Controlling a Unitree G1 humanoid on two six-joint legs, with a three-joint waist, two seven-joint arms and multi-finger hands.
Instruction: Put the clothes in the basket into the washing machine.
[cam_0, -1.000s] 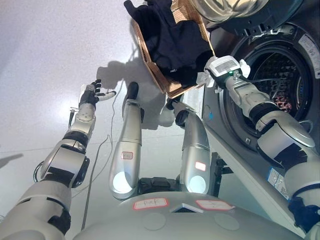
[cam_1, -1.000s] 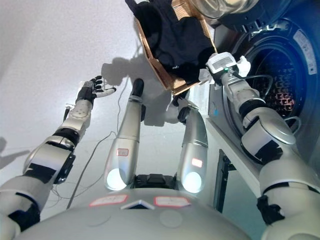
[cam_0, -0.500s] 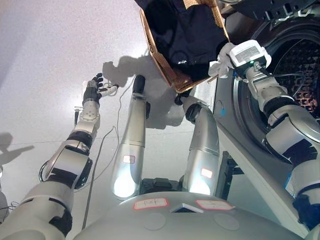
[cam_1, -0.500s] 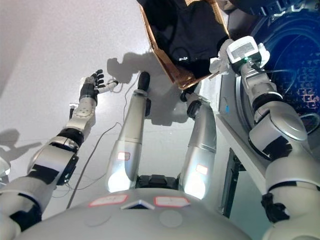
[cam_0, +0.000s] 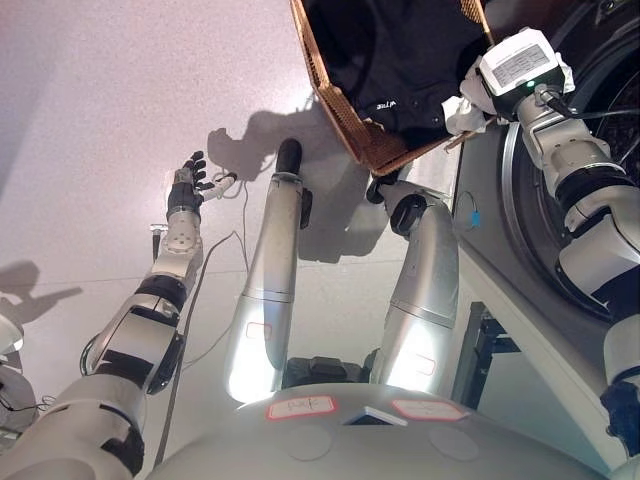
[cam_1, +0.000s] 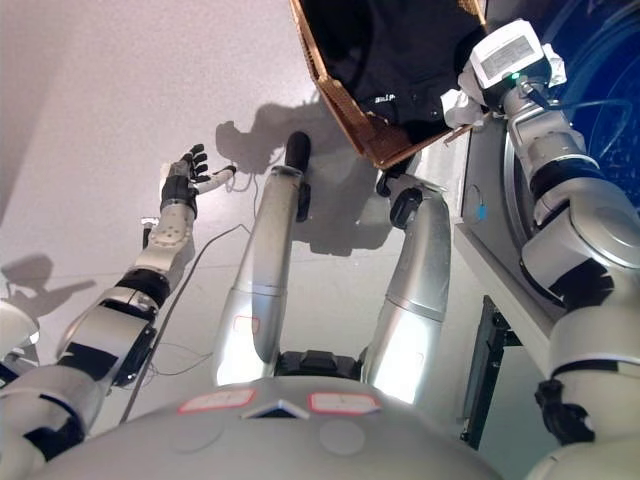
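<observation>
A brown wicker basket (cam_0: 335, 95) is at the top of the view, tilted, with dark clothes (cam_0: 400, 50) bunched inside it. My right hand (cam_0: 462, 108) is at the basket's near right rim, white fingertips curled over the edge; a white wrist box hides most of the hand. Just right of it is the washing machine (cam_0: 485, 240), whose round drum opening (cam_0: 625, 100) is partly in view. My left hand (cam_0: 188, 180) hangs open over the floor at the left, fingers spread, holding nothing and far from the basket.
The grey floor (cam_0: 120, 90) fills the left and middle. The washing machine's front panel runs along the right side, close to my right arm. The basket's lower corner overhangs the floor beside the machine.
The camera has moved, so basket and machine sit higher and further right in the picture. My right hand stays on the basket's rim. The left hand is still open.
</observation>
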